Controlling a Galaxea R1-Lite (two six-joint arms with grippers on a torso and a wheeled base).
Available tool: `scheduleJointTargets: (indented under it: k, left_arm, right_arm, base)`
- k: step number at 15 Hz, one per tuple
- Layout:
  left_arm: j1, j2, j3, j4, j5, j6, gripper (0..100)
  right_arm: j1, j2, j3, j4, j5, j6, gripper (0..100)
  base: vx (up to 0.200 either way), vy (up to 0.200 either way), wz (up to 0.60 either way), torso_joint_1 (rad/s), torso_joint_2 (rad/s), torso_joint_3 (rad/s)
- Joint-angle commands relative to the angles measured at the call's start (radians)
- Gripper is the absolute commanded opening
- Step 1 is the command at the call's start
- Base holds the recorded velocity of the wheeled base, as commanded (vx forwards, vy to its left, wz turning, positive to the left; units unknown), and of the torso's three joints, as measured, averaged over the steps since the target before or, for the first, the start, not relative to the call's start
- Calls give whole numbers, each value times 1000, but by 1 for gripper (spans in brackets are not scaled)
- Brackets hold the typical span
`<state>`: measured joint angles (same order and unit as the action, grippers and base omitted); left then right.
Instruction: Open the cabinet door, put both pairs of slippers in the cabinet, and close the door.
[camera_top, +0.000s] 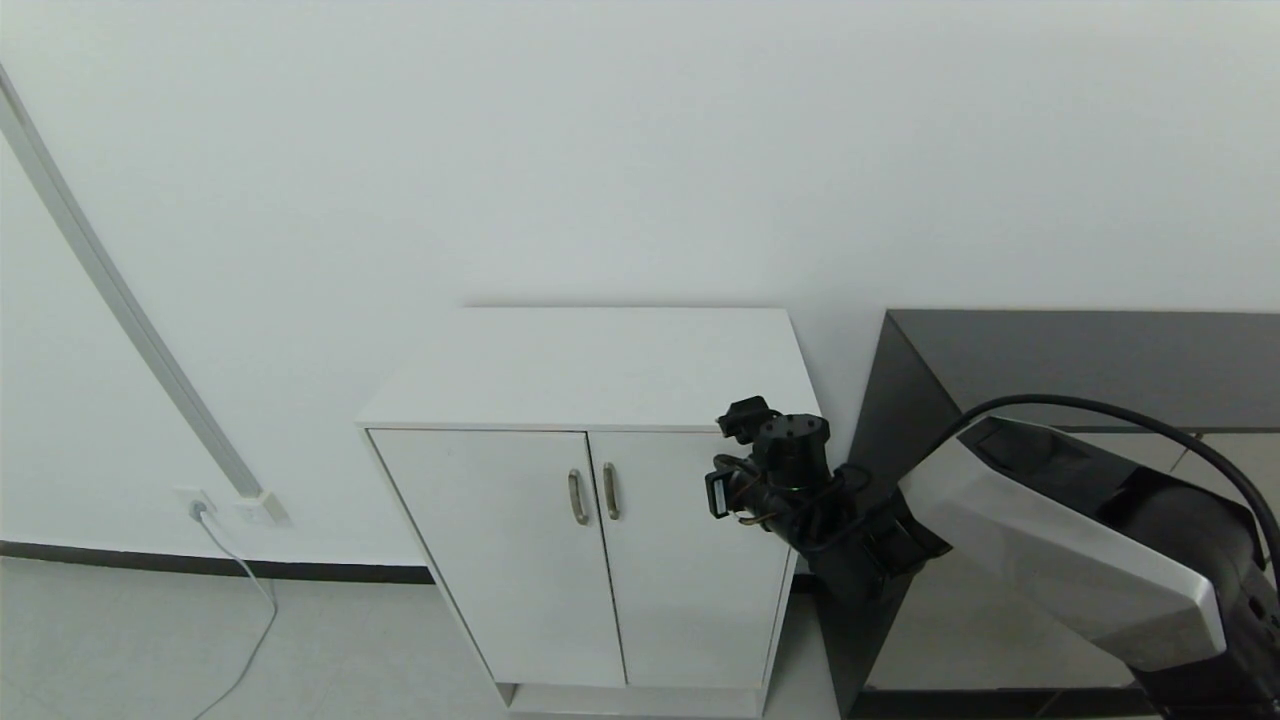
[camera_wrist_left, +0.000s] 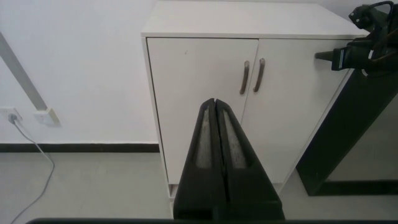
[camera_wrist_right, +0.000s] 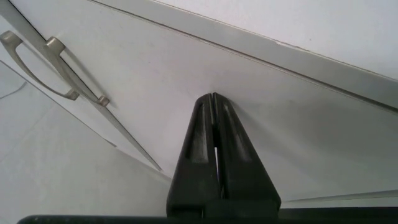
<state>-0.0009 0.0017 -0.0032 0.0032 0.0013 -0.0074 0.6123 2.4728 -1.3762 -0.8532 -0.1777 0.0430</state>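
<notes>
Grey floor (camera_top: 120, 640), white wall (camera_top: 640, 150) with a slanting conduit (camera_top: 120, 300), and a socket (camera_top: 197, 505) with its cable (camera_top: 250, 600) trailing down. The white cabinet (camera_top: 590, 370) stands against the wall beside a dark unit (camera_top: 1050, 360). Both doors (camera_top: 500, 560) are closed, so the interior is hidden, and two metal handles (camera_top: 578, 497) meet at the centre. The right gripper (camera_wrist_right: 213, 96) is pressed together and empty, its tip near the right door (camera_top: 680, 590) below the top edge; contact cannot be told. The left gripper (camera_wrist_left: 214, 102) is likewise closed and empty, well apart from the cabinet front.
</notes>
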Motion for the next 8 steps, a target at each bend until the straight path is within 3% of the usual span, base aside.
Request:
scheduleJointTargets:
  k: [1,4,8]
  left_arm:
    - [1,0,0,0,0,0,0]
    - [-1,0,0,0,0,0,0]
    - [1,0,0,0,0,0,0]
  right_arm:
    - [-3,2,2,0,0,0,0]
    - [-2,-40,60,-12,-2,3,0]
    - [0,-236,305,-73,-11,5,0]
  base:
    - [0,0,0,0,0,0]
    - [0,0,0,0,0,0]
    - [0,0,0,0,0,0]
